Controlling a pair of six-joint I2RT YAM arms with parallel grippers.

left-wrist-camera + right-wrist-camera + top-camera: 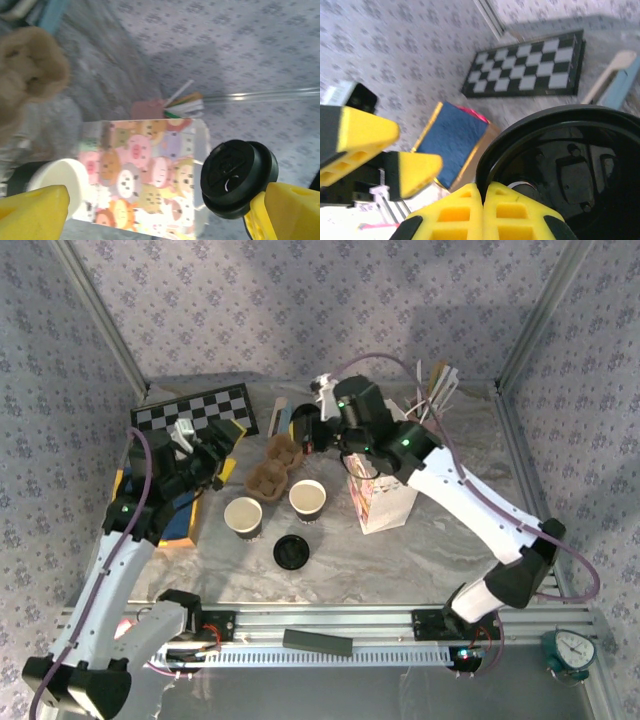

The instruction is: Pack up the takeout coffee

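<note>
My right gripper (310, 430) (482, 187) is shut on the raised rim of a round black lid (303, 430) (570, 160), held in the air above the brown cup carrier (273, 467). The lid (237, 172) faces my left wrist camera; I cannot tell whether a cup hangs behind it. My left gripper (215, 452) (160, 215) is open and empty, a short way left of the lid. Two lidless dark-sided cups stand on the table, one with a beige inside (243, 517) and one with a white inside (307, 500) (57, 180). A takeout coffee with its lid on is out of view.
A paper bag printed with cartoon animals (385, 502) (145, 175) stands right of the cups. A loose flat black lid (290, 552) lies in front of them. A chessboard (195, 410) (530, 67) lies at the back left, with a blue pad (180, 518) (452, 140) beside it.
</note>
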